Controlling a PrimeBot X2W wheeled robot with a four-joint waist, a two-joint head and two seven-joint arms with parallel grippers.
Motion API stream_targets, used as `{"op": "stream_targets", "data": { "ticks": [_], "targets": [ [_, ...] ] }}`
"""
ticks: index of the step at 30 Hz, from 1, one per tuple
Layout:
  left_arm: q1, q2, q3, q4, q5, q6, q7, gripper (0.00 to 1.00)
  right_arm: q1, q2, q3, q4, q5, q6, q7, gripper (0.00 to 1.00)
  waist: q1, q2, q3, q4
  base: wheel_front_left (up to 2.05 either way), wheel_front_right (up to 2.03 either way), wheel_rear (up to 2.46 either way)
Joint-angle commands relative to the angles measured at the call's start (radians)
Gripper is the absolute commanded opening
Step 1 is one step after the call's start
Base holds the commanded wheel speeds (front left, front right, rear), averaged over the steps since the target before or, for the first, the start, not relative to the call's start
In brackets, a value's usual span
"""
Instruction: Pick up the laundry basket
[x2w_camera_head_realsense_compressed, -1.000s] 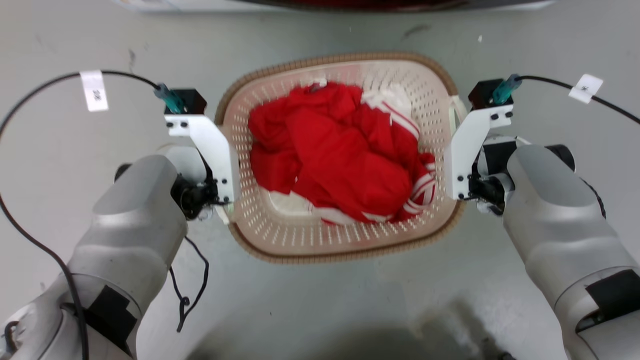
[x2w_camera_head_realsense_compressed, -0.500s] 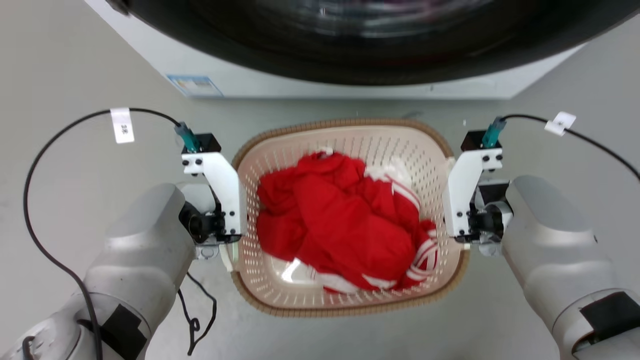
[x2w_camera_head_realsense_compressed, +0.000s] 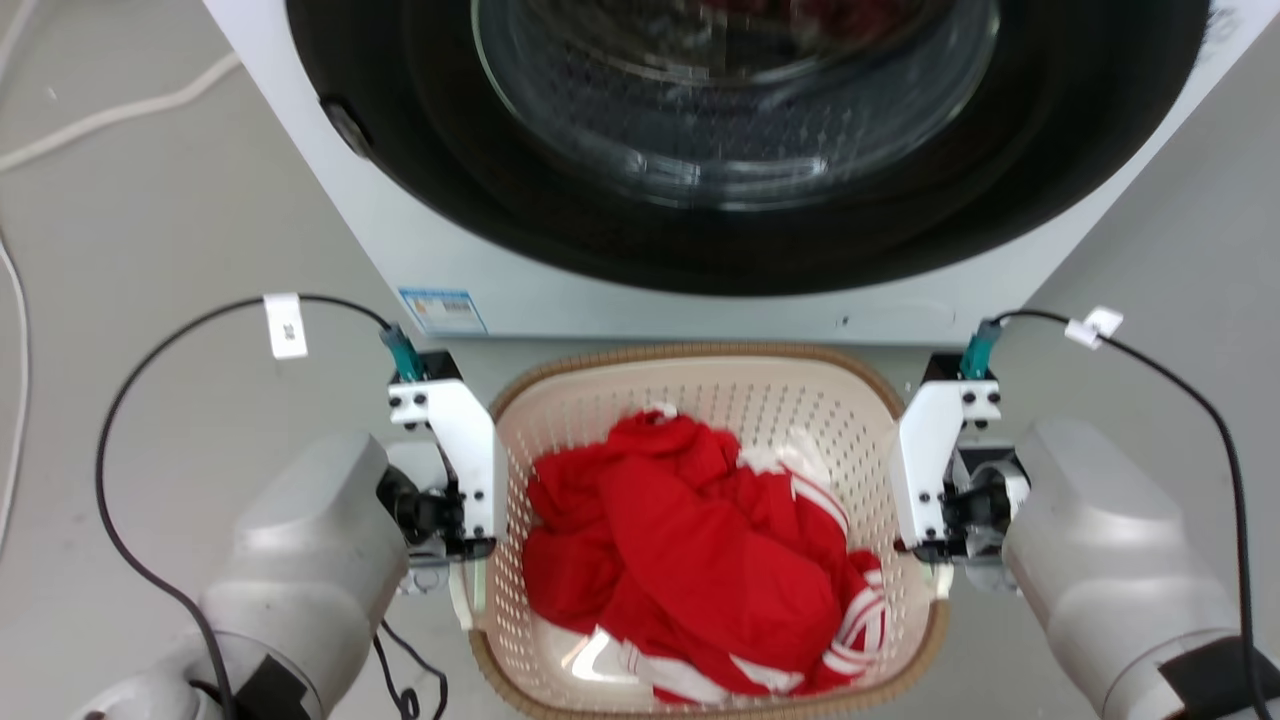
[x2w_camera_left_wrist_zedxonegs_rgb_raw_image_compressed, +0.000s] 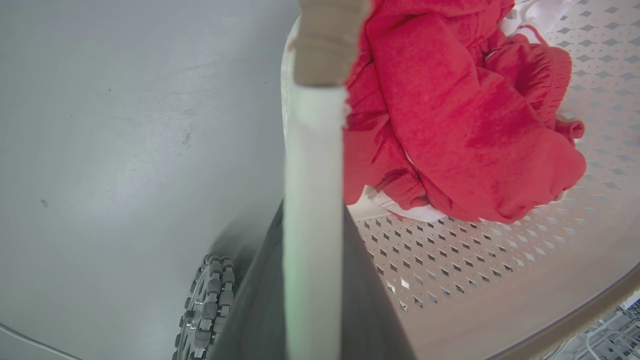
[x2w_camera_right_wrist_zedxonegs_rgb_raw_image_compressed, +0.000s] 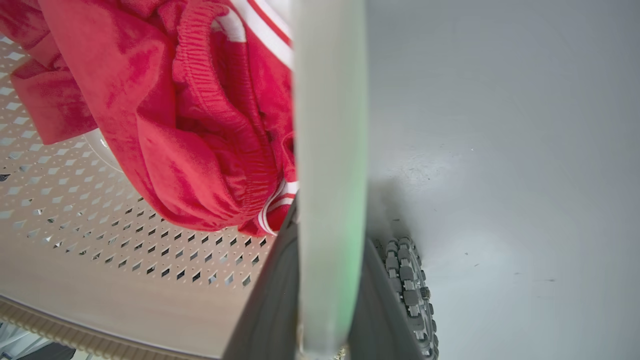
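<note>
The laundry basket (x2w_camera_head_realsense_compressed: 700, 400), cream with perforated walls and a brown woven rim, hangs between my two arms in front of the washing machine. It holds red clothes with white stripes (x2w_camera_head_realsense_compressed: 690, 540). My left gripper (x2w_camera_head_realsense_compressed: 458, 565) is shut on the basket's left white handle (x2w_camera_left_wrist_zedxonegs_rgb_raw_image_compressed: 312, 190), which runs between its dark fingers (x2w_camera_left_wrist_zedxonegs_rgb_raw_image_compressed: 255, 305). On the other side, my right gripper (x2w_camera_head_realsense_compressed: 935, 565) is shut on the right handle (x2w_camera_right_wrist_zedxonegs_rgb_raw_image_compressed: 327, 150) in the same way. The basket's inner wall (x2w_camera_right_wrist_zedxonegs_rgb_raw_image_compressed: 100, 240) and the red clothes (x2w_camera_left_wrist_zedxonegs_rgb_raw_image_compressed: 450, 125) show in both wrist views.
A white washing machine (x2w_camera_head_realsense_compressed: 420, 240) with a round dark glass door (x2w_camera_head_realsense_compressed: 730, 110) stands just beyond the basket. Pale cables (x2w_camera_head_realsense_compressed: 110, 110) lie on the grey floor at far left. My base wheels (x2w_camera_left_wrist_zedxonegs_rgb_raw_image_compressed: 205, 305) (x2w_camera_right_wrist_zedxonegs_rgb_raw_image_compressed: 410, 290) show below the basket's sides.
The whole head picture has shifted, so the camera moved: the washing machine's front and door have come into view and the basket sits lower in the picture. Both grippers keep their hold on the handles.
</note>
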Motion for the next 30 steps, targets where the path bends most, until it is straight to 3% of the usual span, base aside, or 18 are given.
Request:
{"op": "stream_targets", "data": {
  "ticks": [1, 15, 30],
  "targets": [
    [0.017, -0.021, -0.003, -0.006, -0.008, -0.005, 0.004, 0.0, 0.025, 0.014, -0.009, -0.003, -0.008, 0.003, 0.014, 0.0, 0.0002, 0.0, -0.059, 0.004, 0.0, 0.0, 0.0],
    [0.122, -0.064, -0.028, 0.012, -0.024, -0.005, 0.021, 0.0, 0.156, 0.014, -0.079, -0.003, -0.058, 0.003, 0.077, 0.0, 0.0002, 0.0, -0.263, 0.005, 0.0, 0.0, 0.0],
    [0.181, -0.09, -0.038, 0.013, -0.043, -0.007, 0.027, 0.0, 0.202, 0.016, -0.115, -0.004, -0.094, 0.003, 0.102, 0.0, 0.0002, 0.0, -0.336, 0.01, 0.0, 0.0, 0.0]
  ]
}}
